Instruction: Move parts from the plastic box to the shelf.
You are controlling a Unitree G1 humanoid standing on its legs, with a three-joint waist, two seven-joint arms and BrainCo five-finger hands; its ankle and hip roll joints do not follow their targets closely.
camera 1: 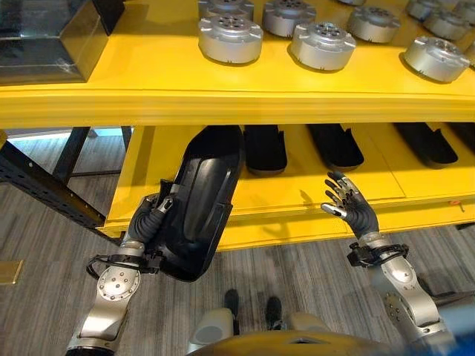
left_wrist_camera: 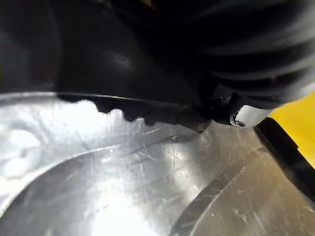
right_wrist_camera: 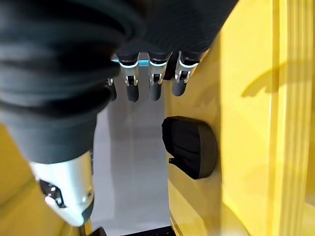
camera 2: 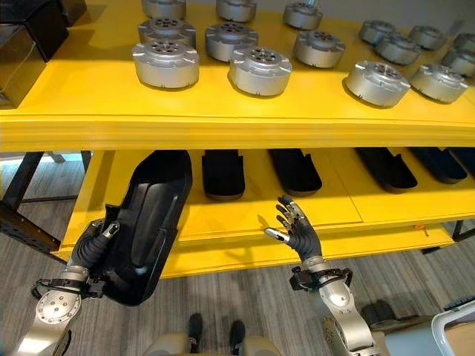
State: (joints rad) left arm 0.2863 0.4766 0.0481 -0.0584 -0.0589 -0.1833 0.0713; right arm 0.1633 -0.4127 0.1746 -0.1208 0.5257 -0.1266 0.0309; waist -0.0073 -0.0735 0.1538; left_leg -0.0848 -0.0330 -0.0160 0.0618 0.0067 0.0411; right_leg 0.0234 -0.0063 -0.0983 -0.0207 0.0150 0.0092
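- Nearest, the left hand (camera 1: 154, 213) holds the black shell part (camera 1: 199, 204) by its long left edge; its fingers are curled around the rim, thumb side toward the inner face; the part hangs with its lower end below the shelf front and its upper end already over the lower shelf (camera 1: 386, 182), at the left end of the row.
- The right hand (camera 1: 347, 204) hovers just before the lower shelf edge, fingers spread and nearly straight, holding nothing.
- The part looks like a stiff moulded plastic cover, long and hollow; I judge it light for its size but awkward, since one hand grips it at the side and the far end can swing; the glossy surface may be slippery, so a hold over the rim seems safer than on the smooth back.
- Farther in, the other black parts (camera 1: 265, 147) lie side by side on the lower shelf, apart from each other.
- Farthest, the silver round parts (camera 1: 230, 38) stand on the upper shelf (camera 1: 148, 70), beside a dark box (camera 1: 44, 41).
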